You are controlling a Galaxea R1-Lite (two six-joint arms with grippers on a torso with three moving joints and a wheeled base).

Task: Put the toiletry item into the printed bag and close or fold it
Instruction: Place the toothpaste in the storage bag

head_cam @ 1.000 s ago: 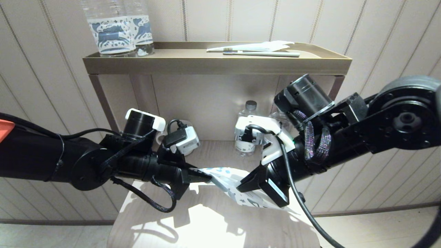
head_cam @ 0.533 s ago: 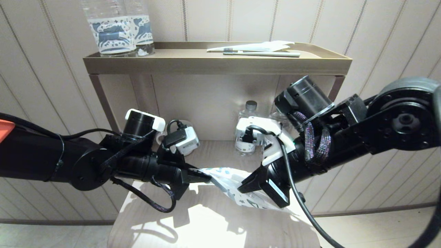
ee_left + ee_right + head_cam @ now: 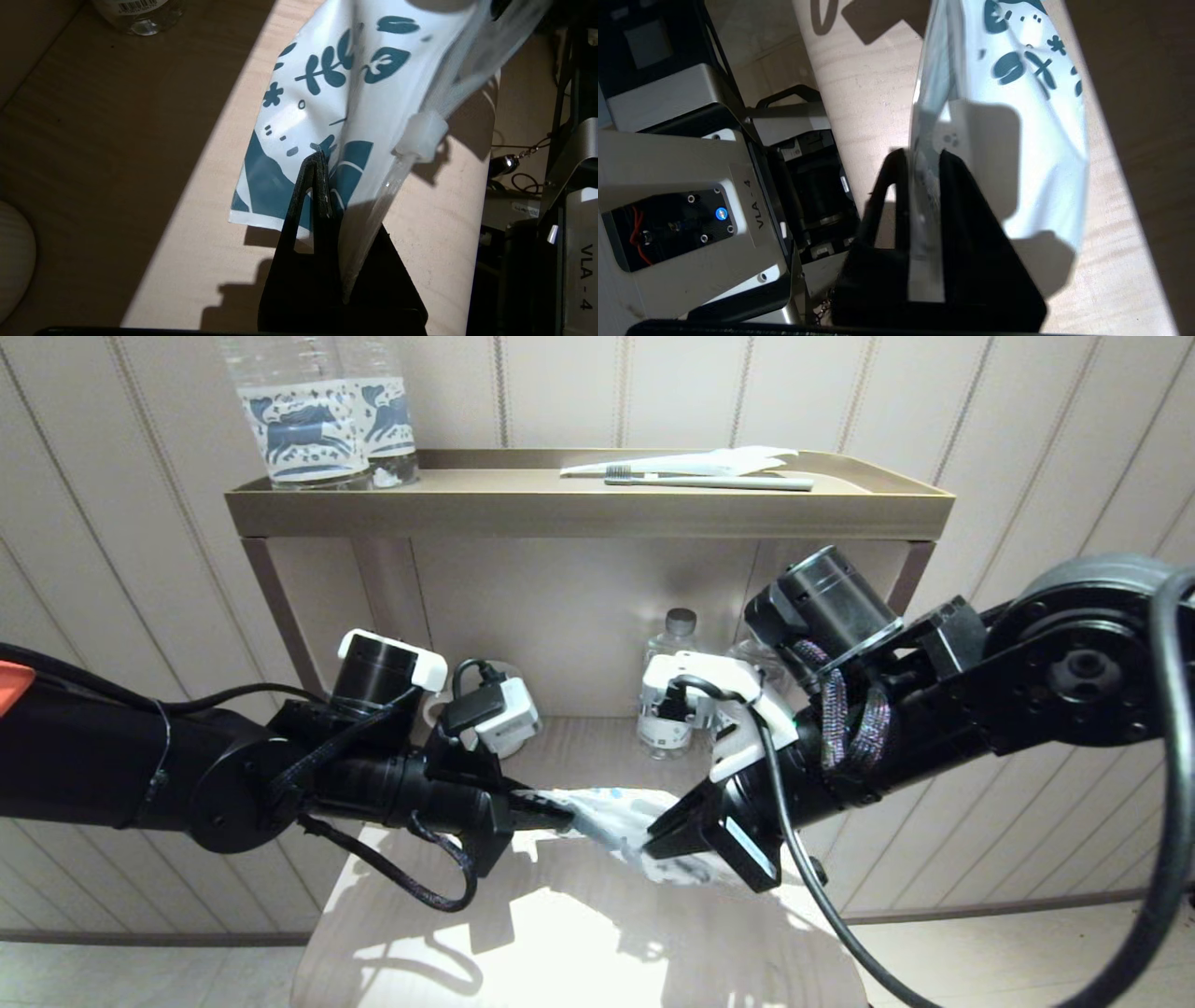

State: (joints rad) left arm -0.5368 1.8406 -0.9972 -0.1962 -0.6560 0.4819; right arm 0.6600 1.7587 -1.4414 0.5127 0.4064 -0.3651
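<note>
Right gripper with its black fingers slightly parted astride the clear zip edge of the printed bag, above the pale wooden surface.

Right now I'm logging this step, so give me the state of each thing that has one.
printed bag: lifted, crumpled, held between both grippers
left gripper: shut on the bag's edge
right gripper: fingers slightly apart, bag edge between them
toothbrush: lying on the top shelf

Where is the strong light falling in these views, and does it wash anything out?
Head view: a bright patch glares on the wooden tabletop, blowing out its grain, crossed by arm shadows. Left wrist view: a lit band of wood beneath the printed bag, dark shade beside it. Right wrist view: the bag shines pale, casting a shadow.
</note>
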